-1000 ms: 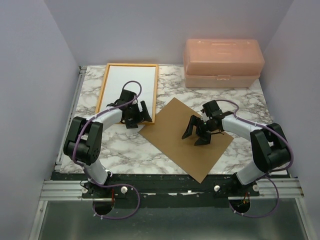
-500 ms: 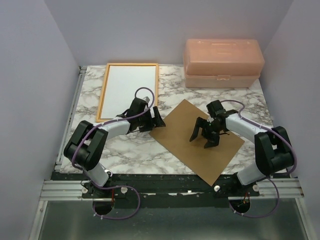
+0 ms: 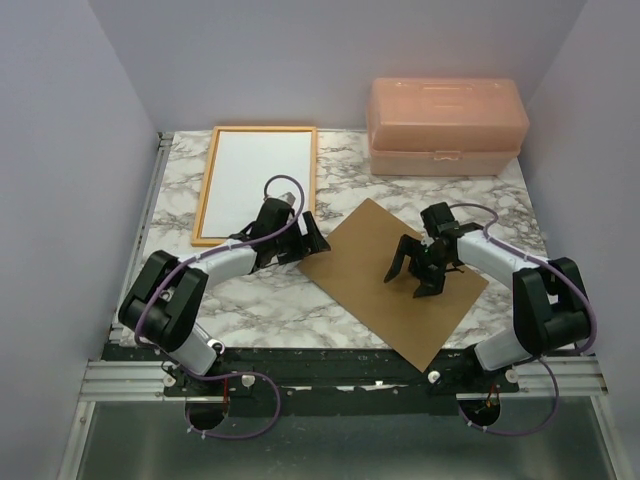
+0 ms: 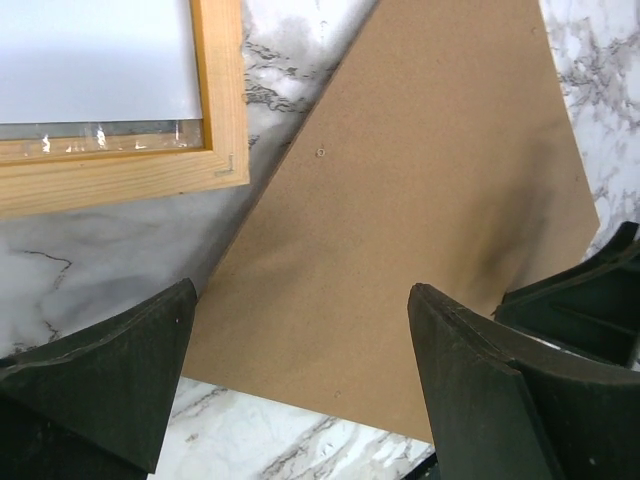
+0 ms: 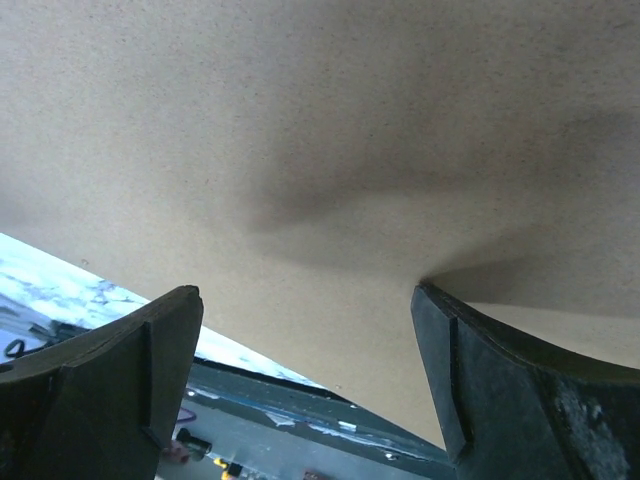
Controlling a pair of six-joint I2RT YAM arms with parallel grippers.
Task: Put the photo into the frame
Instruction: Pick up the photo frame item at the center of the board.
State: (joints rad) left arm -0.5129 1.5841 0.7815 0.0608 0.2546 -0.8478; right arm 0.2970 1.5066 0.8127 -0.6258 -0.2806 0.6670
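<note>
1. The left gripper (image 3: 305, 240) hangs wide open and empty above the backing board's (image 3: 360, 285) left corner. The right gripper (image 3: 415, 275), equally open and empty, rests a fingertip on it.
2. The photo (image 3: 260, 180) (white back up, presumably) lies inside the frame (image 3: 204, 190) at the table's far-left corner.
3. Risk: the flat board slides instead of lifting and strikes the frame.
4. Marbled table (image 3: 260, 300); lilac walls (image 3: 300, 60).

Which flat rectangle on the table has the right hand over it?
The plain brown board, lying diagonally near the middle. The right hand is above it; the orange frame, white inside, lies further left.
</note>
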